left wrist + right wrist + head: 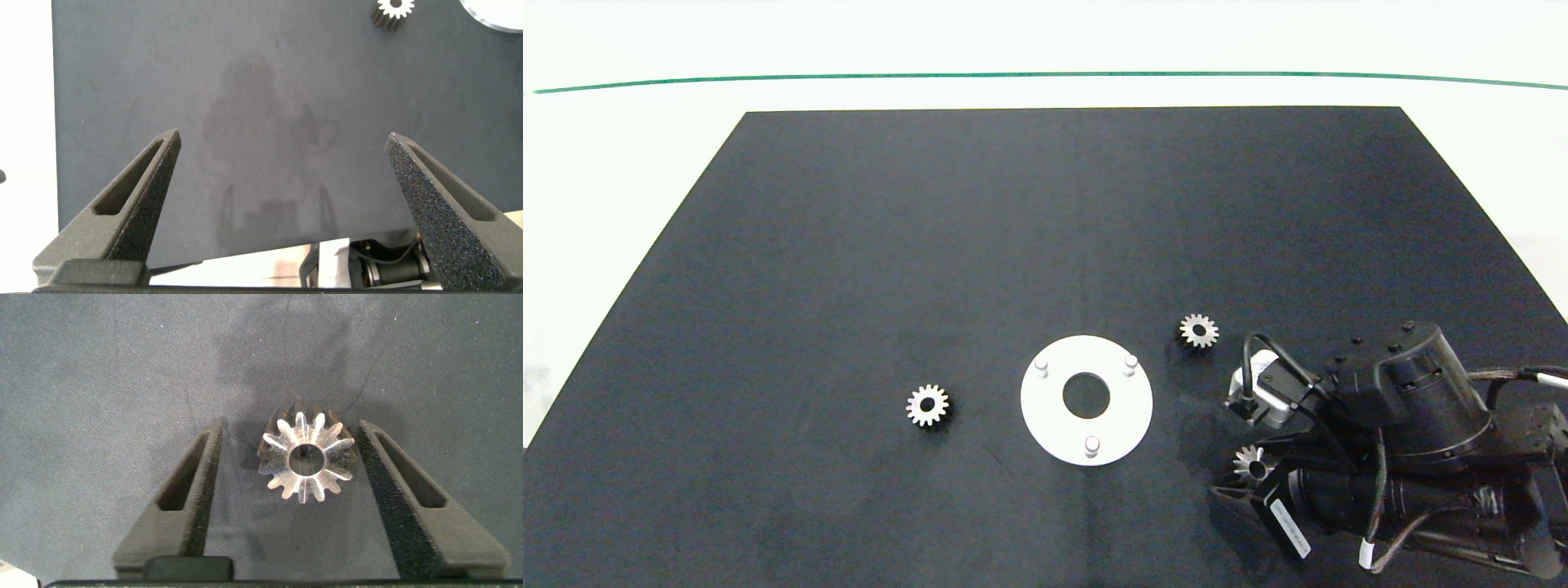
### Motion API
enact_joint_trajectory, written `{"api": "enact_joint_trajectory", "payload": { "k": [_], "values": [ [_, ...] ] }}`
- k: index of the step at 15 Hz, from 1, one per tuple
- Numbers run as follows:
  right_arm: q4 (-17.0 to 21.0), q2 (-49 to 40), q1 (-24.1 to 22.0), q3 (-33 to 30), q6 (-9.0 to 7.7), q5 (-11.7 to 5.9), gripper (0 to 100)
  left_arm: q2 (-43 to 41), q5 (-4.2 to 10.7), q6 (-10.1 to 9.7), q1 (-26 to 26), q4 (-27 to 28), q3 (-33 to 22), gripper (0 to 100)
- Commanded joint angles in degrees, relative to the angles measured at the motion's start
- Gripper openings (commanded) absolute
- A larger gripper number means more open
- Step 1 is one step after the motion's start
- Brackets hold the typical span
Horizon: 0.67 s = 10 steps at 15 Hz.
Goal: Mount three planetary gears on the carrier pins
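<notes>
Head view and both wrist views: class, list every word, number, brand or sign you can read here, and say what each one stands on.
No text can be read in any view.
White label on the right arm's wrist: carries print, too small to read.
Planetary gears, white disc and black mat: no markings.

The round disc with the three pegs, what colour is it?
White, pegs included; the disc lies on the black mat. Best seen in the head view.

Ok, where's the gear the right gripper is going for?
In the head view, that gear lies right of the white disc, between the right gripper's open fingers, not yet clamped.
</notes>
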<state>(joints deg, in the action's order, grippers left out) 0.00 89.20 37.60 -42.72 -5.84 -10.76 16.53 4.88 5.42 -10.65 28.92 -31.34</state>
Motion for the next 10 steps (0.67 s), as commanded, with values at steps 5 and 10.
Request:
{"api": "enact_joint_trajectory", "payload": {
  "k": [5, 10],
  "values": [
    [-0.18, 0.19, -0.07, 0.70, -0.05, 0.22, 50, 0.43, 0.05, 0.02, -0.07, 0.09, -0.21, 100],
    [-0.44, 0.27, -0.07, 0.62, 0.04, 0.39, 40, 0.34, 0.05, 0.02, -0.16, 0.09, -0.21, 100]
  ]
}}
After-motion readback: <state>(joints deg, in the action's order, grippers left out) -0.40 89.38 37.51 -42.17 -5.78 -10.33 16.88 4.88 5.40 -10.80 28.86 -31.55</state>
